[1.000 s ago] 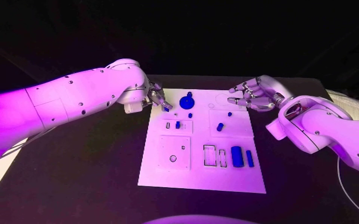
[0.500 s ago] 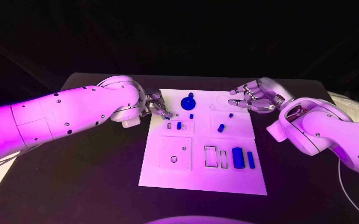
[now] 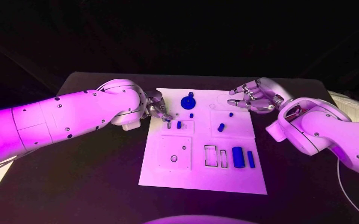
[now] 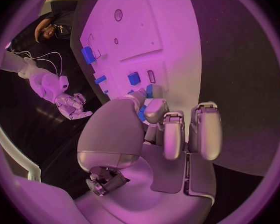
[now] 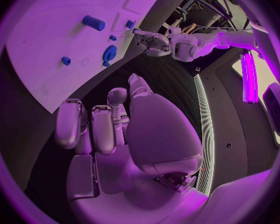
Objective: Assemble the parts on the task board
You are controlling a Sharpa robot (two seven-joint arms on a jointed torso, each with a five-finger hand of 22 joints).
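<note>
- Black table (image 3: 90, 182) in a dark room; white flat task board (image 3: 202, 177) at its middle, carrying small blue parts — a blue gear-shaped part (image 3: 188, 101) at the far edge.
- Left hand (image 3: 157, 107) at the board's far-left corner: the left wrist view shows a small blue piece (image 4: 142, 112) pinched in its fingertips.
- Right hand (image 3: 253, 97) hovers at the far-right corner — fingers loosely apart, empty.

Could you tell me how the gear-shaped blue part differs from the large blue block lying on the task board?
The gear-shaped blue part is round with a toothed edge, while the large blue block is long and rectangular. The gear sits at the far end of the task board, between the two robot hands; the block lies at the near right. Both are blue.
</note>
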